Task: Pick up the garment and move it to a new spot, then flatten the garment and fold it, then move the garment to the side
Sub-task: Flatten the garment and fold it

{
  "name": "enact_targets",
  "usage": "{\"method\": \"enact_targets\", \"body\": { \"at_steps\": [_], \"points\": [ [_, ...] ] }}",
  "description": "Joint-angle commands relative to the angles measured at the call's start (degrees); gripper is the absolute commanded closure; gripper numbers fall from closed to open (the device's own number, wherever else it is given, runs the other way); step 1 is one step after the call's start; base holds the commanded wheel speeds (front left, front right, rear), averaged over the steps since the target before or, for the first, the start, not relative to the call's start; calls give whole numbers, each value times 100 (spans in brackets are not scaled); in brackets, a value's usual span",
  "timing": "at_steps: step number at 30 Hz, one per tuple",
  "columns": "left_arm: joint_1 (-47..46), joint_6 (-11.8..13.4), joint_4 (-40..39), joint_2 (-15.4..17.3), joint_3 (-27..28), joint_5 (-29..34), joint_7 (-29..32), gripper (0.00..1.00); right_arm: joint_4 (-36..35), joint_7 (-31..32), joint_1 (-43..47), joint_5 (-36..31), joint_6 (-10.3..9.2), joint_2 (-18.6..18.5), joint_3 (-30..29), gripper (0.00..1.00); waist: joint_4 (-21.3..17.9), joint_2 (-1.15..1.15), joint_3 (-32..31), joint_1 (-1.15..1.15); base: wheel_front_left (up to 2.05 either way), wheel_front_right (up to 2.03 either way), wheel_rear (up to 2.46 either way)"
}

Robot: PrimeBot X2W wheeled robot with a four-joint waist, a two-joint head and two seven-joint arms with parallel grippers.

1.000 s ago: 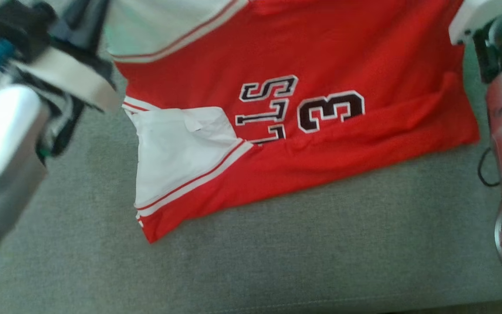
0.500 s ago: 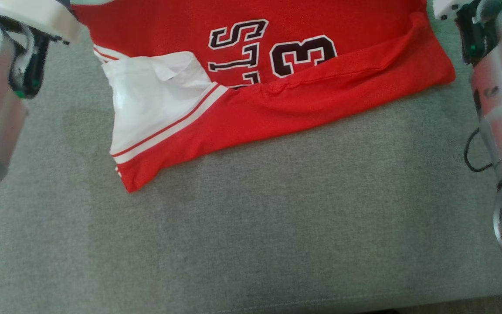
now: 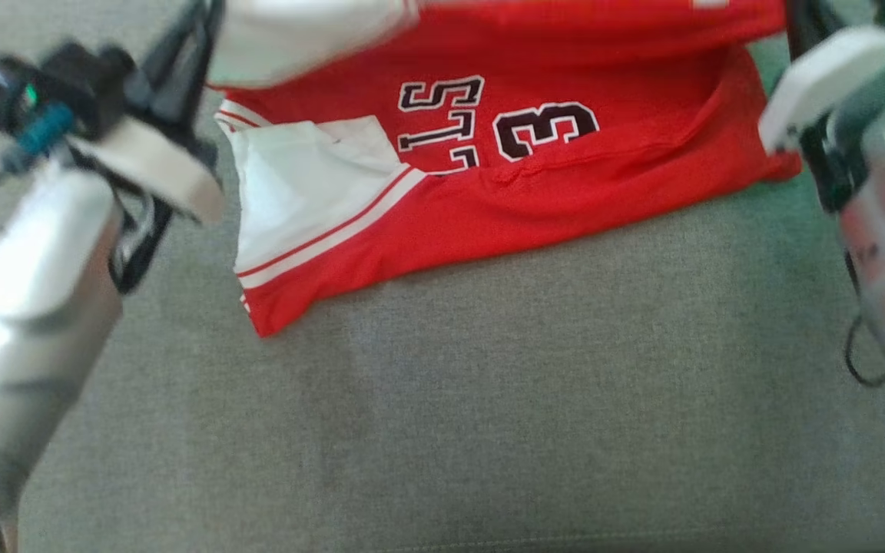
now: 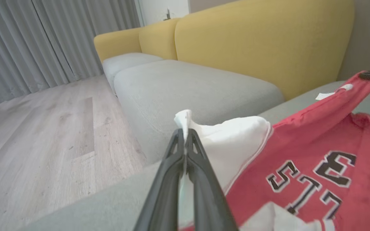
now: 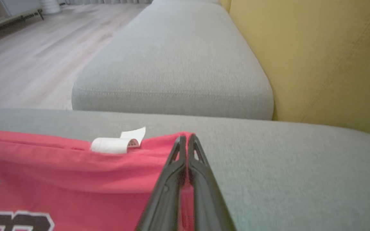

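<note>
Left tool (image 4: 184, 136) pinched tight on white sleeve (image 4: 236, 134) of red jersey (image 3: 565, 200), right tool (image 5: 187, 141) clamped on its red corner, lower part lying on grey sofa seat (image 3: 488, 422), lettering (image 3: 442, 127) partly covered, upper edge blurred and cut off in head view.

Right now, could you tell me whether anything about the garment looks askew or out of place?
Yes: the jersey is not flat. Its white sleeve lies crumpled over the front, hiding part of the lettering, and a fold ridge crosses the red body. The left gripper and right gripper hold its raised edge.
</note>
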Motion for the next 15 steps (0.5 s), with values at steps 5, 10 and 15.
{"method": "enact_targets", "body": {
  "at_steps": [5, 10, 15],
  "points": [
    [423, -22, -522, 452, -79, -16, 271, 100, -612, 443, 592, 652, -5, -441, 978, 100, 115, 0, -276, 1, 0, 0, 0],
    [1070, 16, -1111, 759, -329, -119, 744, 100, -1263, 905, 1130, 1267, -5, -1192, 2137, 100, 159, 0, -384, 1, 0, 0, 0],
    [1363, 90, -1527, 961, -439, -184, 1028, 100, -1545, 1118, 1259, 1614, -5, -1673, 2807, 100, 171, 0, -404, 1, 0, 0, 0]
  ]
}}
